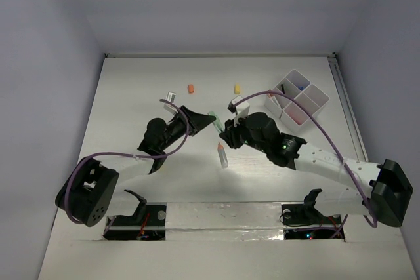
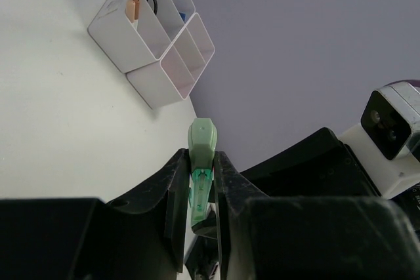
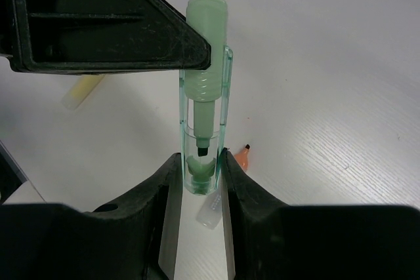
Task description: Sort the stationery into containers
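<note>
Although the white organiser tray (image 2: 118, 40) already holds a few things, the sort looks only about half done. Its far compartments carry an orange piece (image 2: 134, 8) and a black loop (image 2: 152, 2), probably a scissor handle, with a bit of blue (image 2: 188, 15) next to them. Outside the tray, on the tabletop (image 1: 131, 96), lie an orange eraser bit (image 1: 191, 88), a yellow bit (image 1: 237, 88) and an orange-capped tube (image 1: 223, 155).

The green marker (image 3: 205, 96) appears lifted between the two arms, well apart from the tray. The left hand (image 2: 200, 162) is clamped narrowly on its body, and the right hand (image 3: 200, 172) is closed on the clear cap end. Both hold the one marker, which looks like a pass from left to right.

Only the top view shows all the loose items and how far off the tray is. The right wrist view shows both grips at once, with the orange-capped tube directly beneath. Only the left wrist view looks into the tray's compartments from the side.
</note>
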You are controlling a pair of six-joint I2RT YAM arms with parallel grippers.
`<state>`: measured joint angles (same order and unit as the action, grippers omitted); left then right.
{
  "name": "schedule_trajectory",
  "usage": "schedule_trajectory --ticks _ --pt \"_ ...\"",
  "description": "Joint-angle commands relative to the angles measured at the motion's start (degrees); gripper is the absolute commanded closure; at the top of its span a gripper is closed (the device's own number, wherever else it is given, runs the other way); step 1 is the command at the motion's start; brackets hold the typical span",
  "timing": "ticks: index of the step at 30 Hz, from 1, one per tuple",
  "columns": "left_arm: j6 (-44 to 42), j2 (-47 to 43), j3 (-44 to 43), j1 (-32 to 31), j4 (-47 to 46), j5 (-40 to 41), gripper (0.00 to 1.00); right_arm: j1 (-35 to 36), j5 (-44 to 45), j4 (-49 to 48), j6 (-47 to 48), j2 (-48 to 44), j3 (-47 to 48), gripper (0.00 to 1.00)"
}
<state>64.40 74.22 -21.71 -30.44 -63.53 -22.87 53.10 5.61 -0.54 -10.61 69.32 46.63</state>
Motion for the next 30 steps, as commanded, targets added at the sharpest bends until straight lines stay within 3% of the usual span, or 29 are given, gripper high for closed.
schedule_trajectory --ticks 1,17,30 --pt "1.43 -0.74 0.27 -1.03 -5.74 -5.34 1.0 0.69 1.51 -6.23 -0.99 0.29 0.65 1.0" --pt "-11.65 -3.46 -1.49 -3.31 10.42 -3.94 1.0 1.21 -0.07 2.28 2.09 1.7 9.0 1.0" --pt "-9.73 -1.62 -2.28 -9.37 6.58 -5.16 1.0 1.21 2.21 -1.49 3.66 3.8 12.16 1.0"
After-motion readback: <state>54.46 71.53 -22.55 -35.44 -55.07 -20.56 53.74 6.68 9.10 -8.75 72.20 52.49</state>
